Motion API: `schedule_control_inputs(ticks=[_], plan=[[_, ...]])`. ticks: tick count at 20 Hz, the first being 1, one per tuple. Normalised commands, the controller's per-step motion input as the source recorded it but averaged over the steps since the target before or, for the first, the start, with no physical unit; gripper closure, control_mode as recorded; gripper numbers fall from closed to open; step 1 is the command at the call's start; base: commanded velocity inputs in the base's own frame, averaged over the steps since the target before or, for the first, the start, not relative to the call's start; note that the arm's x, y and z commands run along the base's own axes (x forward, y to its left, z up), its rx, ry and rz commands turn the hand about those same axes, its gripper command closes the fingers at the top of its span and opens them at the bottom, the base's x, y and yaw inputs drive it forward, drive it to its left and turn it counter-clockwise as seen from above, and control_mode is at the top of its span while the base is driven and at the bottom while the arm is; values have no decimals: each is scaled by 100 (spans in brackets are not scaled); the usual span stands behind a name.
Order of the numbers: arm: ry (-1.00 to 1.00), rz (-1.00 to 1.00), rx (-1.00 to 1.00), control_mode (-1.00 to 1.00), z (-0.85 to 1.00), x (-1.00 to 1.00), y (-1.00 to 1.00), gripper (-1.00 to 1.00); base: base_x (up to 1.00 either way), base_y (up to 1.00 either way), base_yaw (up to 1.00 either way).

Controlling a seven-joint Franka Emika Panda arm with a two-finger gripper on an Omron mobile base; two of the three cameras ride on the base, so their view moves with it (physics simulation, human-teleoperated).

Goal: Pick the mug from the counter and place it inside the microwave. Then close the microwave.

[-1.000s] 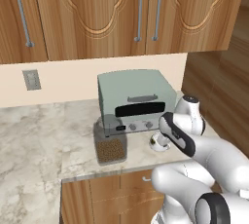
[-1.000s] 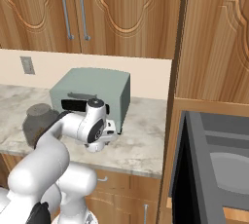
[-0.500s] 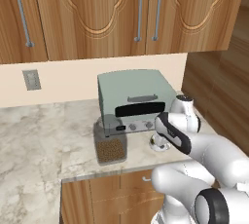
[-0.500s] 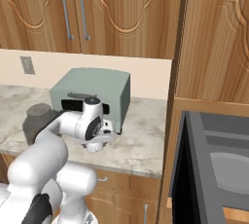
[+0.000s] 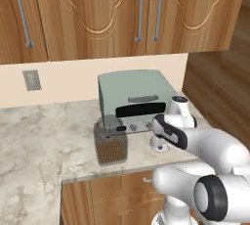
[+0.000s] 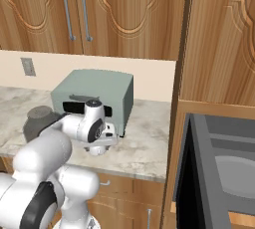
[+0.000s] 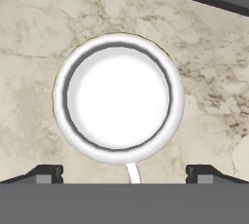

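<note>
1. I'm looking straight down the hand cam at the mug (image 7: 118, 103): it's standing upright on the counter (image 7: 209, 96), rim a full circle, its thin handle pointing toward the bottom edge of the view.
2. The gripper (image 7: 121, 173) is hanging above the mug w/ jaws spread wide and nothing between them; both tips are showing at the view's bottom, one either side of the rim, not touching it.
3. In the left base view the mug (image 5: 158, 145) is sitting just in front of the toaster oven (image 5: 134, 99), near the counter's front edge, w/ the glass jar (image 5: 111, 143) beside it to the left; the wrist is covering most of it.
4. In the right base view the microwave (image 6: 221, 171) is standing open at lower right, well apart from the mug, cavity facing me.
5. Handling, my read: small, rigid, prob. ceramic, so light but smooth-walled and breakable; it'll slip if pinched lightly and could tip if nudged off-centre.
6. Grip pt, my read: I'm favouring the handle, fingers on either side of it. The handle itself looks thin enough to pinch.
</note>
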Motion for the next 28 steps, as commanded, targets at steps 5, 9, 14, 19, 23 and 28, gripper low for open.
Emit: schedule_control_inputs(ticks=[5,9,14,19,23,28], plan=[[0,-2,0,-100,-17,24,0,-100,0,0,0],[0,-2,0,-100,-6,6,-3,-100,0,0,0],[0,0,0,-100,0,0,-3,-100,0,0,0],[0,0,0,-100,-11,0,0,-100,0,0,0],[-1,0,0,-100,-24,-8,-1,-100,0,0,0],[-1,0,0,-100,-18,-8,-5,-100,0,0,0]])
